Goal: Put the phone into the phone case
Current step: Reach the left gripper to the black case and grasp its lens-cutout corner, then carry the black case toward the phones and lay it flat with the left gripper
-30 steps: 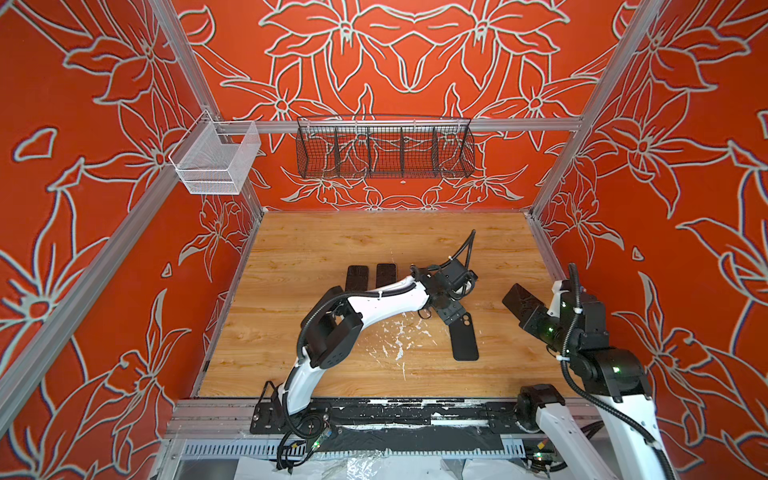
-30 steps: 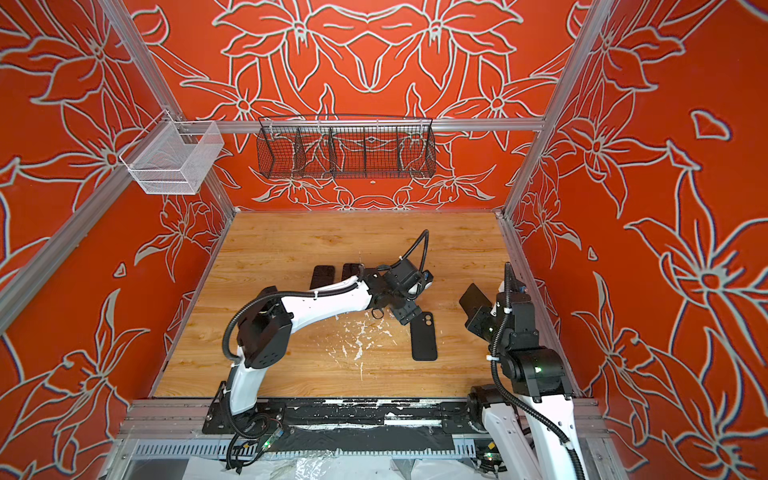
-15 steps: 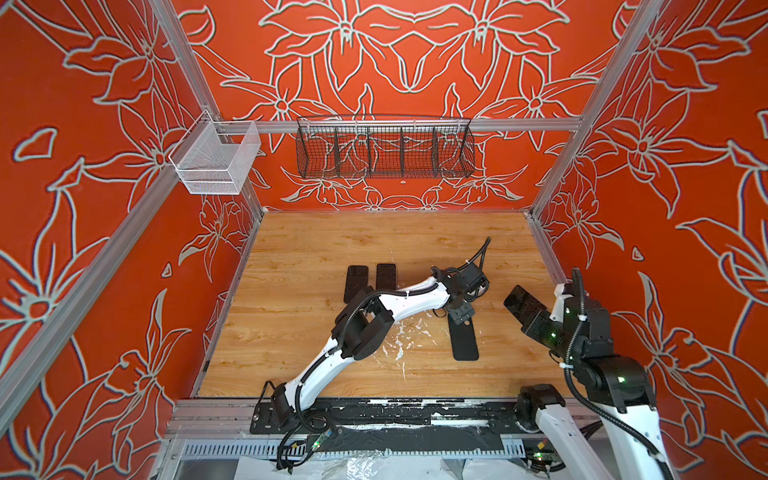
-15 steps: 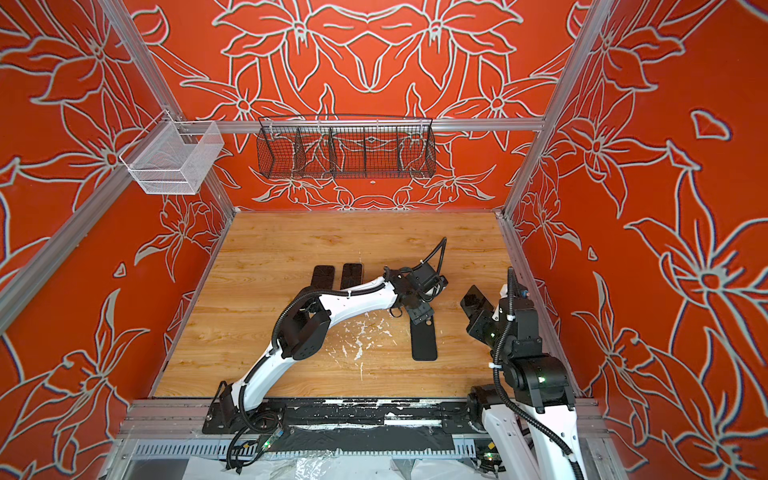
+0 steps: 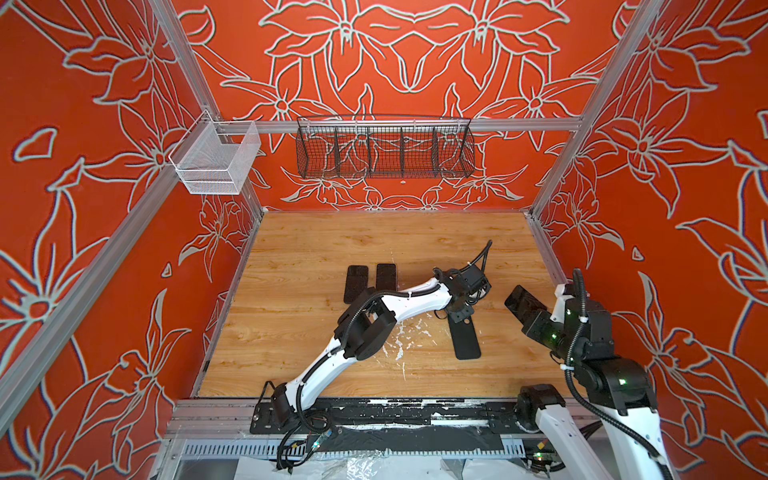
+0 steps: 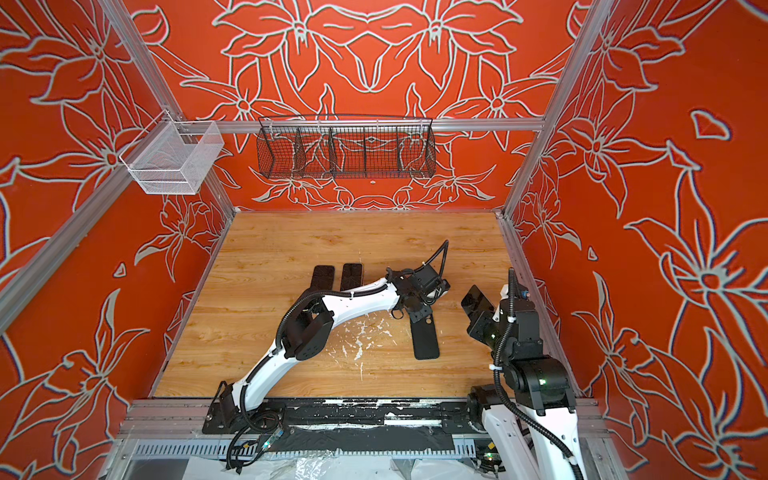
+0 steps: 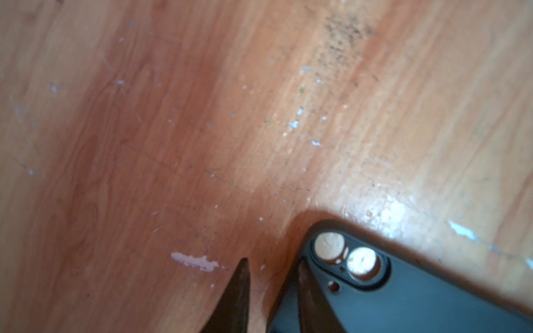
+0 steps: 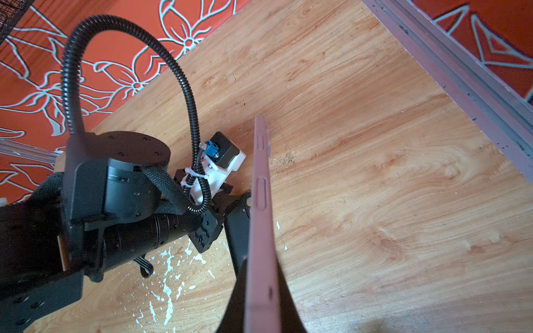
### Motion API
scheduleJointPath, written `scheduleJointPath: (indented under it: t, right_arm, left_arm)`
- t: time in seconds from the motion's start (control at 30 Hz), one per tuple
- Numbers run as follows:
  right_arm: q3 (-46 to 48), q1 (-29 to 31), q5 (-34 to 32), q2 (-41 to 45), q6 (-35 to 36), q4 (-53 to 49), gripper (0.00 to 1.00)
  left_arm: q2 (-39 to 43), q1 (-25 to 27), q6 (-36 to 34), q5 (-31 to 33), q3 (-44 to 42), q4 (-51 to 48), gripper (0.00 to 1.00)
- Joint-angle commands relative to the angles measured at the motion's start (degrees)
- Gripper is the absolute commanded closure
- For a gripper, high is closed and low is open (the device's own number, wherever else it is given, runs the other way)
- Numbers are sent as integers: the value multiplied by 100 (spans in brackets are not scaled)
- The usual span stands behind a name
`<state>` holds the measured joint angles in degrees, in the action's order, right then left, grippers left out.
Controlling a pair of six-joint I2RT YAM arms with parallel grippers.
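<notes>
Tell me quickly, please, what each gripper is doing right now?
Left gripper: jaws narrow astride the phone case rim; grip cannot be told.
Right gripper: closed on the phone.

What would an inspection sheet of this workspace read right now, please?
Surface: wooden tabletop, white scuffs near the front.
Job's things: black phone case flat on the table; phone held off the table.
Clutter: two dark flat slabs side by side, apart from the case.
Grippers: left gripper straddles the case's camera-cutout corner, grip unconfirmed; right gripper shut on the phone.
Cables: black conduit loops above the left wrist.
Surroundings: orange floral walls; black wire basket, white mesh basket.
</notes>
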<state>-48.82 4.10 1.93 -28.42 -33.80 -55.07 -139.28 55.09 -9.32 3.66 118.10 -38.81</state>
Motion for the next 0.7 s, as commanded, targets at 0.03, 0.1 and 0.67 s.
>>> scheduleJointPath:
  t: [0.03,0.1,0.67]
  right_arm:
    - [-120,-21,-146,76,83,71,100]
    - [-128,-20,-166,85,86,54,100]
    - [-229,-15,360,215,303,417,100]
  left_arm:
    - [-167,10,-37,27,-280,-347,86]
    - [-81,11,0,77,-381,-339,90]
    - [3041,-952,2454,1032,-2923,-776,100]
